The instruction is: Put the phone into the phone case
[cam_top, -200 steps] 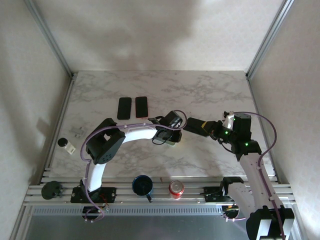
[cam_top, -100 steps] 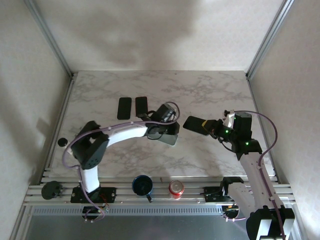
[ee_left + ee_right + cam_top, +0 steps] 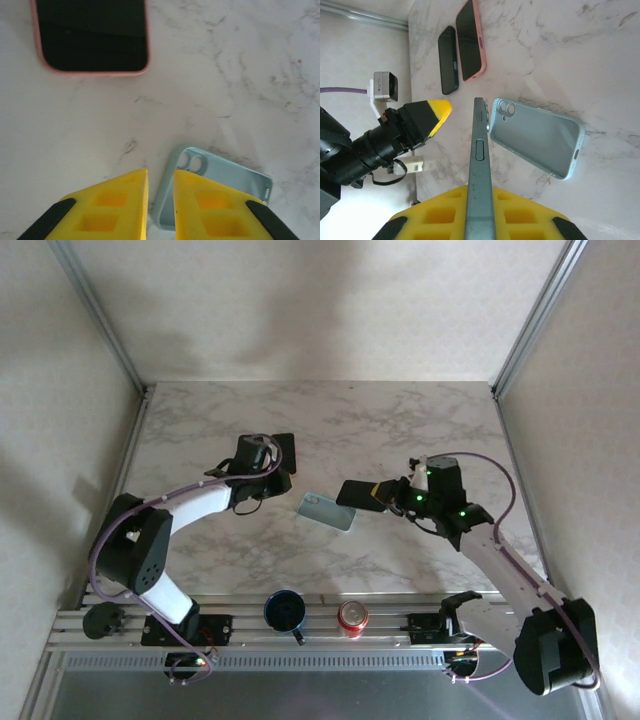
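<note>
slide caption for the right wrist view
Right gripper holds the phone edge-on near the empty light-blue case on the marble table

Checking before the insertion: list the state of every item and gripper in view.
phone: held edge-on in the right gripper.
right gripper: shut on the phone.
phone case: empty, lying open side up on the table.
left gripper: jaws slightly apart, holding nothing.
pink-cased phone: flat on the table, screen dark.
black phone: flat beside the pink-cased one.
mug: upright.
can: upright.
</note>
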